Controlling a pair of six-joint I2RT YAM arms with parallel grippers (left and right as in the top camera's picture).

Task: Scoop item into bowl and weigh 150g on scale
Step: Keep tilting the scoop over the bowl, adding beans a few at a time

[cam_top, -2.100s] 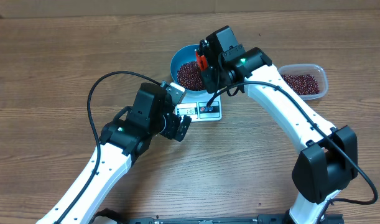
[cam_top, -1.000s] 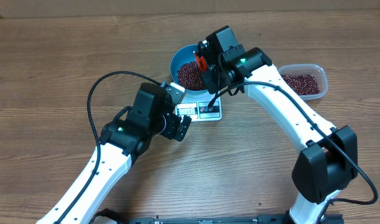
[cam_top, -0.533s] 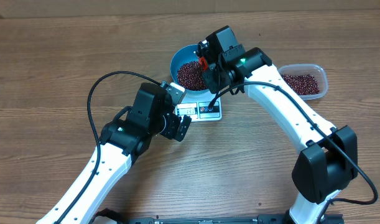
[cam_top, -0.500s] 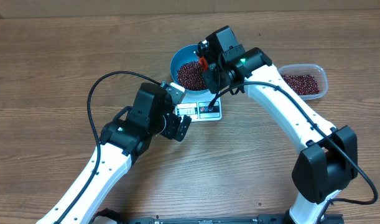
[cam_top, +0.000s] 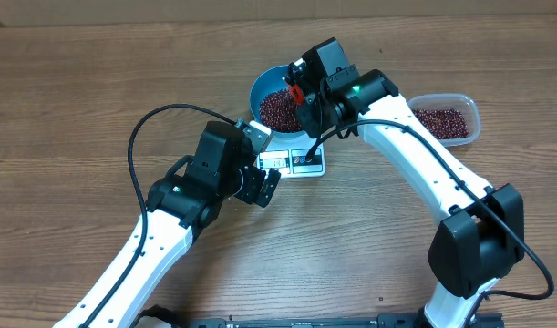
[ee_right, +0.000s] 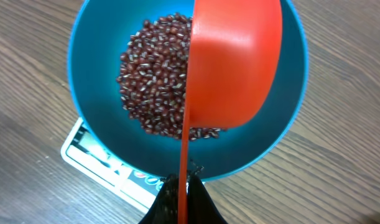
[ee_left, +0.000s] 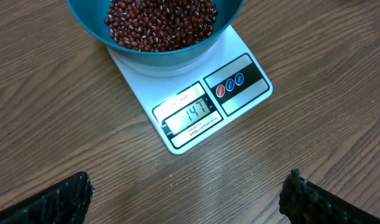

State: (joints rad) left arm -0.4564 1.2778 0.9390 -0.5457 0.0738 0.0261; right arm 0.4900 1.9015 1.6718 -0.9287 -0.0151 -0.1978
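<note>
**Weighing station: bowl loaded, scoop tipped**

- Bowl: blue, standing on your scale, whose display reads 147.
- Beans: heaped inside the bowl. More lie in the clear container, well apart on the desk.
- Your right fingers: pinching the thin handle of a red scoop, which is turned on its side over the bowl.
- Your left fingers: spread wide, holding nothing, above the desk near the scale's front edge.
</note>
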